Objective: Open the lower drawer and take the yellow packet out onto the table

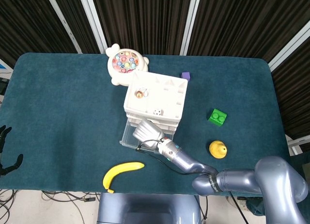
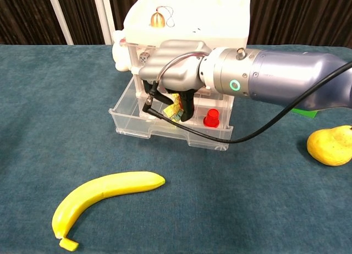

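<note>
Your right robot hand (image 2: 175,72) is filling the open lower drawer (image 2: 165,127), with the cabinet (image 1: 156,99) crowding it from behind; the banana (image 2: 104,199) is lying across the near bench (image 2: 264,199), leaving bare cloth between it and the drawer front

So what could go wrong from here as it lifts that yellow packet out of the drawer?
The right hand pinches only an edge of the yellow packet, so it may slip back into the lower drawer. The hand's black cable hangs across the drawer front and might snag. The red cup close by could get knocked.
</note>
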